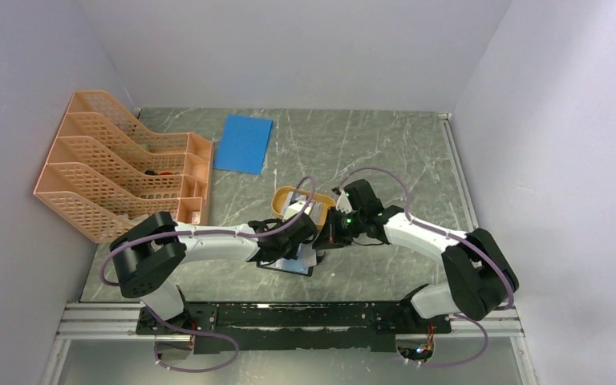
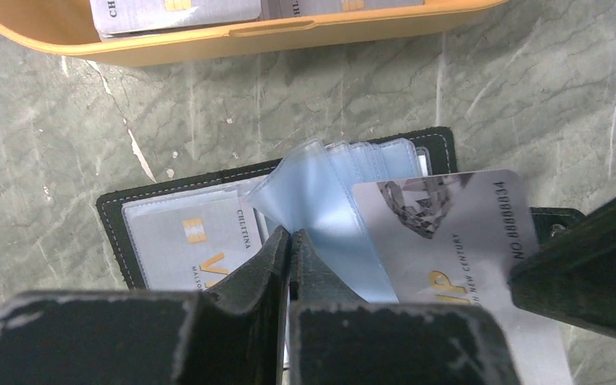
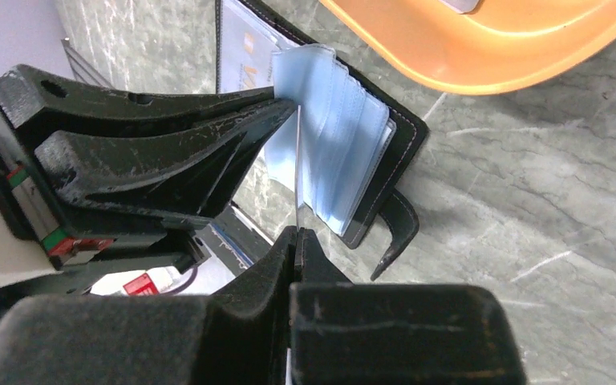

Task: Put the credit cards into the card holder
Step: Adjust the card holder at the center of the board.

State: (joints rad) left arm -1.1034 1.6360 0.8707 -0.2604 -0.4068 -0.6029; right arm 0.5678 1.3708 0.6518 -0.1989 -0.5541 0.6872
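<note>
Credit card point(image 2: 449, 233) clamped in right fingers point(image 3: 271, 273), left fingers point(image 2: 265, 265) pinching card holder point(image 2: 115, 218) pocket point(image 2: 321, 200)

Top view looks down from behind; 2 wrist views, close, share the card holder point(image 2: 321, 192).

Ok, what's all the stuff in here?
table: one, grey marbled, under everything
orange dish: one, orange, mid-table
card holder: one, black, bluish-clear pockets, open beside orange dish
credit cards: at least four, silvery; two seen in orange dish, one in card holder, one held
blue sheet: one, blue, far side
file rack: one, peach, far left
left gripper: black, shut on card holder pocket
right gripper: black, shut on a credit card
</note>
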